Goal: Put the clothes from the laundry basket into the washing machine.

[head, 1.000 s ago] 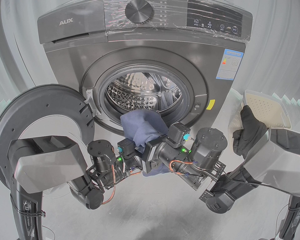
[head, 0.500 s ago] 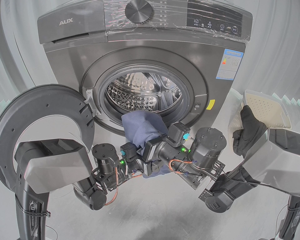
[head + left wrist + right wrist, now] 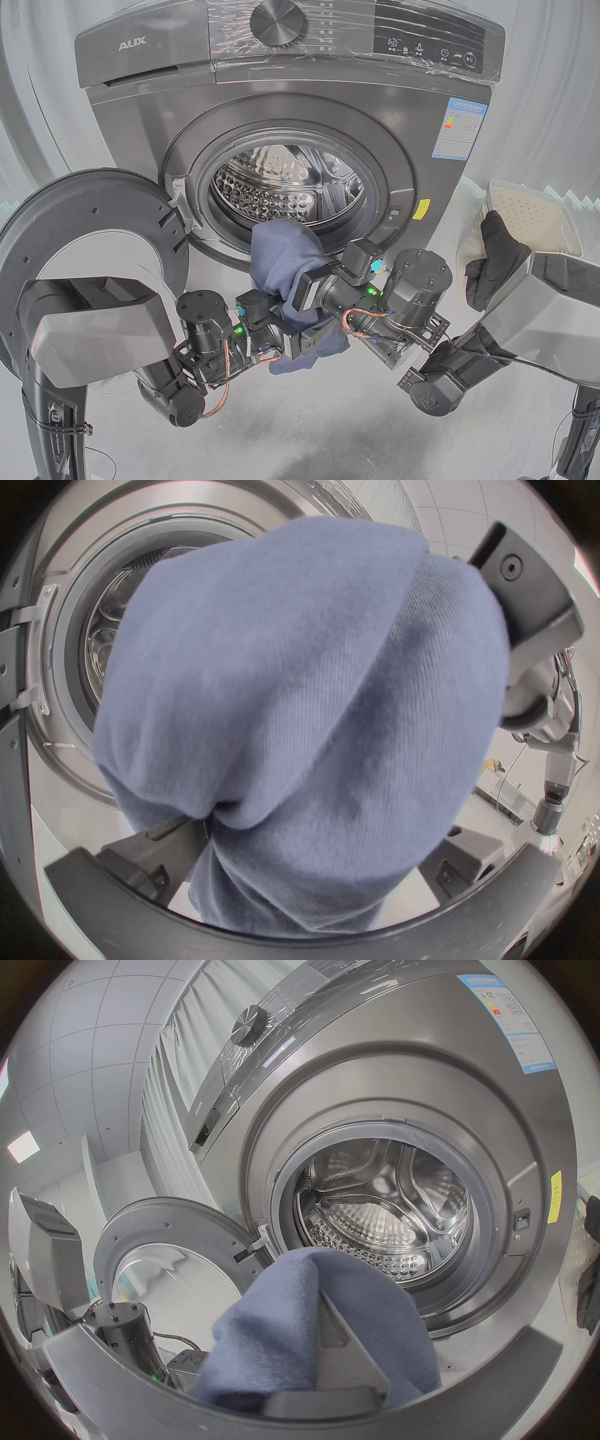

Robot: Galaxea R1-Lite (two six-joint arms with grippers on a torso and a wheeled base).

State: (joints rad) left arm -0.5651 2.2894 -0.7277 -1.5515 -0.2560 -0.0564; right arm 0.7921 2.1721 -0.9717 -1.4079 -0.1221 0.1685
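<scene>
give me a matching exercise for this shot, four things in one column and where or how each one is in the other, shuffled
Things
1. blue garment
2. washing machine door
3. drum
4. black garment

States
a. draped over the rim of the white laundry basket
b. swung wide open, on the robot's left
c. bare metal, no clothes seen inside
d. lifted in mid-air, lower end hanging loose

Pairs: 1-d, 2-b, 3-c, 4-a
</scene>
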